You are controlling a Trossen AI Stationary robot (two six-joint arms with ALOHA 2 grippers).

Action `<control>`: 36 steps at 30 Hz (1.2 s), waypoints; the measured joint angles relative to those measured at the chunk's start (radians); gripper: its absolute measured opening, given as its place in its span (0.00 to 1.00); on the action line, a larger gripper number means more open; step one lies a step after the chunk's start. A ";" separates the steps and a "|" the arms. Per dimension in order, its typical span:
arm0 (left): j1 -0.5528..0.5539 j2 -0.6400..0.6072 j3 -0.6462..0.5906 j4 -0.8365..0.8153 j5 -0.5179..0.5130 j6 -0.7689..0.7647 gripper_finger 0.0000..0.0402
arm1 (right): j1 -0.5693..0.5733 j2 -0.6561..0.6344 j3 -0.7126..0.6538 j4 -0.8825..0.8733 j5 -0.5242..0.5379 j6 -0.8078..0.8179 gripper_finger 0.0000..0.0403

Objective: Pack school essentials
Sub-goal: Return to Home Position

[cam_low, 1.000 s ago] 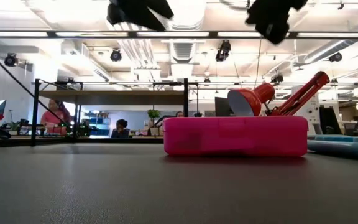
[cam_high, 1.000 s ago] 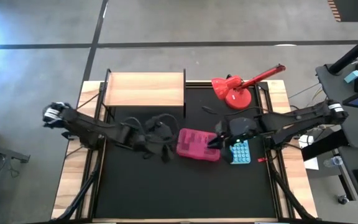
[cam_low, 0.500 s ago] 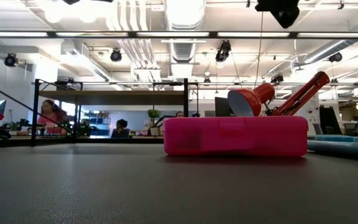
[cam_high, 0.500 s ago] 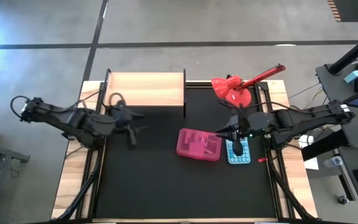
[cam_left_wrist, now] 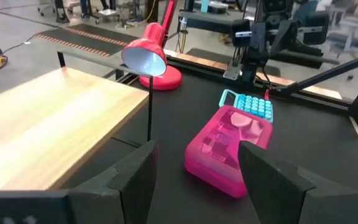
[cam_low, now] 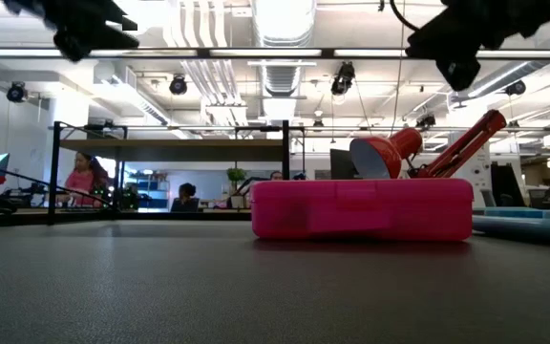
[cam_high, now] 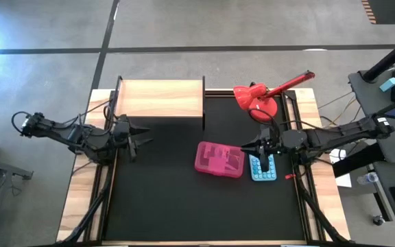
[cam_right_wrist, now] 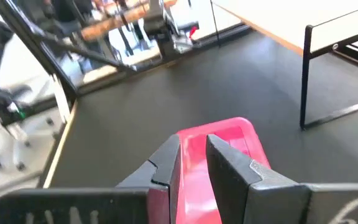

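A pink plastic case [cam_high: 219, 159] lies shut and flat on the black mat, also in the low view [cam_low: 362, 208] and the left wrist view [cam_left_wrist: 230, 146]. The pencil, pens, scissors, sticky notes, eraser and small box are out of view. My left gripper [cam_high: 140, 142] hangs open above the mat's left part, well to the left of the case [cam_left_wrist: 197, 155]. My right gripper [cam_high: 251, 147] hovers just right of the case, beside the calculator, its fingers a narrow gap apart [cam_right_wrist: 192, 146].
A light-blue calculator [cam_high: 263, 167] lies flat just right of the case. A red desk lamp [cam_high: 259, 98] stands at the far right of the mat. A wooden platform on a black frame [cam_high: 160, 98] fills the far left. Bare mat lies near the front edge.
My left gripper has drawn back from the case toward the table's left edge. My right gripper has moved off the case's right end toward the right, to beside the calculator, and has come lower in the low view. The pink case has stayed put.
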 joint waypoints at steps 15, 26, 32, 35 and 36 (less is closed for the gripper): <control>0.000 -0.517 -0.318 0.072 -0.076 0.008 0.52 | 0.000 -0.019 -0.281 0.376 0.054 0.084 0.17; 0.000 -0.480 -0.401 0.099 -0.140 -0.001 0.52 | 0.000 -0.030 -0.425 0.597 0.063 0.113 0.17; 0.000 -0.493 -0.447 0.087 -0.187 -0.002 0.52 | -0.001 -0.039 -0.491 0.643 0.087 0.134 0.17; 0.000 -0.486 -0.458 0.046 -0.211 -0.002 0.52 | -0.001 -0.039 -0.509 0.629 0.089 0.179 0.17; 0.000 -0.482 -0.459 0.030 -0.214 -0.002 0.52 | -0.001 -0.039 -0.509 0.608 0.089 0.186 0.17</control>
